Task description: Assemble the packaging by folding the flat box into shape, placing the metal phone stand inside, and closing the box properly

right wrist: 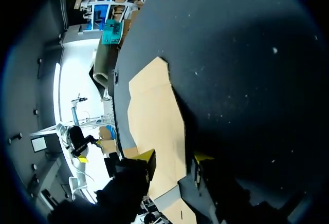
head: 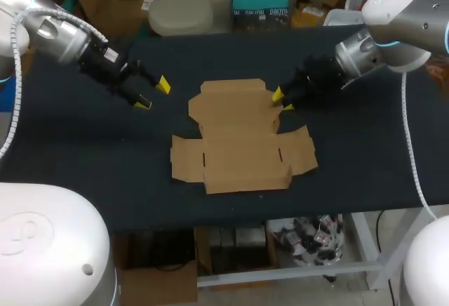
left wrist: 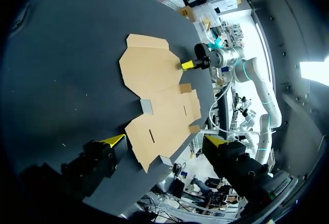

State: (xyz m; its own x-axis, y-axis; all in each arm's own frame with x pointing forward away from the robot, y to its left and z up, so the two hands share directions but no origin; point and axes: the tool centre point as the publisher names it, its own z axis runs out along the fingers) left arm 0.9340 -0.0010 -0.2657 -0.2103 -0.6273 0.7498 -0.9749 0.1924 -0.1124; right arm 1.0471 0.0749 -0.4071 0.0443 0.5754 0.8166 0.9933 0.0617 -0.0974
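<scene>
The flat box (head: pixel 242 141) lies unfolded toward the desk's (head: pixel 91 173) front edge, panels and flaps spread out. Farther back, the right jaws stand open astride the edge of its right rear flap. The left jaws hang open above the desk, apart from the box on its left.

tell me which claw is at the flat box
The right claw: its yellow tips sit at the right edge of the flat box. The left claw hovers over bare table, apart from it.
</scene>
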